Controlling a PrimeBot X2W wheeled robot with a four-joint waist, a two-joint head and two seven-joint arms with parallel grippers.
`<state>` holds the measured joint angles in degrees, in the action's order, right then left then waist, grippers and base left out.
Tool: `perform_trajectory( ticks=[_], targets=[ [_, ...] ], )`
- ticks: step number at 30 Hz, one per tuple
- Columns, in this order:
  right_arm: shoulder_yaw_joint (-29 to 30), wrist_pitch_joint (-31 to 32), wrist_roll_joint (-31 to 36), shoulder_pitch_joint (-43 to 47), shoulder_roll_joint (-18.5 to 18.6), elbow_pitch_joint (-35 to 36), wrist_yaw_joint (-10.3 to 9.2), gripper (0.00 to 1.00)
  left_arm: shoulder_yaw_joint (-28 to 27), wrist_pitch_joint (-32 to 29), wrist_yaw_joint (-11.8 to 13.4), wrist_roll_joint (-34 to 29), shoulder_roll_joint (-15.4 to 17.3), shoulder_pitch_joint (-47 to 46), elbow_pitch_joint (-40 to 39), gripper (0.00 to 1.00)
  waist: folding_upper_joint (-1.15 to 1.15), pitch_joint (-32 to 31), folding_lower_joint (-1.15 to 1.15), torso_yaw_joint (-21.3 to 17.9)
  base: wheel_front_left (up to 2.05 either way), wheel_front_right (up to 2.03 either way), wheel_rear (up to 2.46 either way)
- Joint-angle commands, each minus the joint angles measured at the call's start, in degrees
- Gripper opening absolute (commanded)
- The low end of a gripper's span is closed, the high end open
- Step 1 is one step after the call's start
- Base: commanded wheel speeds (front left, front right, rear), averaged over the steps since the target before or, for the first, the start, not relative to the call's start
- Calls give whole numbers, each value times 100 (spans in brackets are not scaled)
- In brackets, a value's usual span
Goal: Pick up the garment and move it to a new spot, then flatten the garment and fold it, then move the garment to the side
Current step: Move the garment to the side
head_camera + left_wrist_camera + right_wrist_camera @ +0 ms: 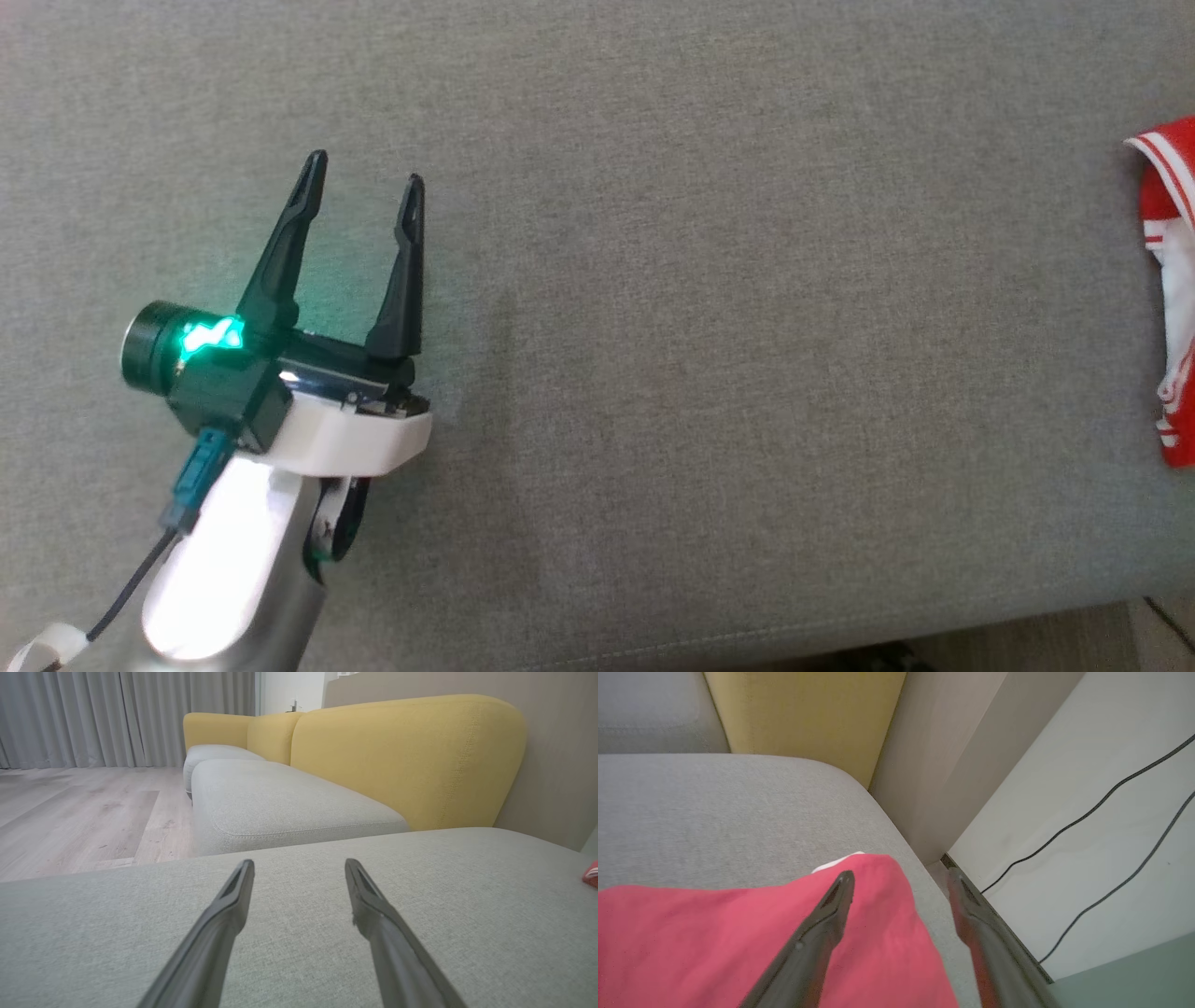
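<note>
Both spread wide, the left gripper point(366, 171) is seen from the head over the cushion point(747, 327), the right gripper point(901, 873) from its wrist over the red garment point(691, 942).

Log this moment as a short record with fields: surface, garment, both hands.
surface: grey sofa seat cushion, yellow backrest behind it
garment: garment, red with white striped trim, lying at the cushion's right end near its corner
left hand: left hand open, holding nothing, over bare cushion, well apart from the garment
right hand: right hand open, one finger over the garment's edge, the other past the cushion's edge
</note>
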<state>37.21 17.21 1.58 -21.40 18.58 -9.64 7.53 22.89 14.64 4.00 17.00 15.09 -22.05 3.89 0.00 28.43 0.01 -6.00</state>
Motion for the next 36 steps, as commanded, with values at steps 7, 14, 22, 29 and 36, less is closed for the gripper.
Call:
perform_trajectory(
  ticks=[7, 14, 22, 29, 36],
  targets=[
    [-689, -750, -200, 743, -513, 920, -4, 100, -387, 34, 78, -42, 42, 206, -33, 100, 0, -405, -1, 46, 0, 0, 0],
    [-2058, -1197, -411, 1368, -1213, 1648, -4, 100, -594, 35, 183, 21, -14, 682, 128, 100, 0, -977, -1, 190, 0, 0, 0],
    [-3335, -1586, -817, 1595, -1478, 1601, -4, 100, -772, 35, 324, 85, -37, 1095, 357, 100, 0, -1579, -1, 553, 0, 0, 0],
    [-3823, -1732, -994, 1833, -1540, 1546, -4, 100, -854, -51, 458, 114, 89, 1484, 351, 100, 0, -2066, -1, 773, 0, 0, 0],
    [-3953, -1691, -1066, 2287, -1562, 1661, -4, 100, -841, -255, 527, 172, 194, 1922, 163, 100, 0, -2430, -1, 754, 0, 0, 0]
  ],
)
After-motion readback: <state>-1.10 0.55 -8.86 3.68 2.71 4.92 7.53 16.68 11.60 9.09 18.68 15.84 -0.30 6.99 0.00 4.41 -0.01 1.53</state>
